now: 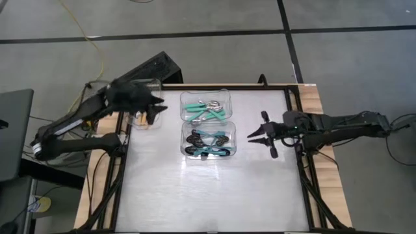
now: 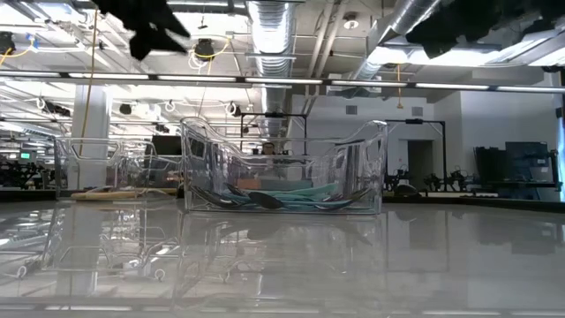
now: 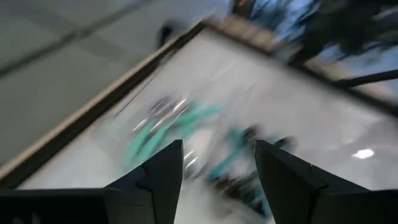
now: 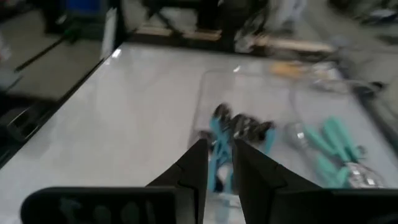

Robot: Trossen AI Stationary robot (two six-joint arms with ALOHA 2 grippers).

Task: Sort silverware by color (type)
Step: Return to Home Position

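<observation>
Two clear tubs stand mid-table. The far tub (image 1: 207, 107) holds teal-handled spoons with silver bowls (image 3: 155, 134). The near tub (image 1: 208, 142) holds teal-handled spoons with black bowls (image 4: 239, 130), which also show in the low view (image 2: 282, 199). A third clear tub (image 1: 146, 104) stands at the far left, with something orange (image 1: 140, 119) lying in it. My left gripper (image 1: 155, 107) (image 3: 217, 168) hangs open and empty, high over that third tub's right side. My right gripper (image 1: 252, 135) (image 4: 219, 165) hovers right of the near tub and points at it. Its fingers stand a narrow gap apart and hold nothing.
Bare white tabletop (image 1: 208, 195) spreads along the near side and between the tubs and my right gripper. A black frame and a wooden rim (image 1: 311, 97) border the table. Both arms sit high above the tubs in the low view (image 2: 154, 26).
</observation>
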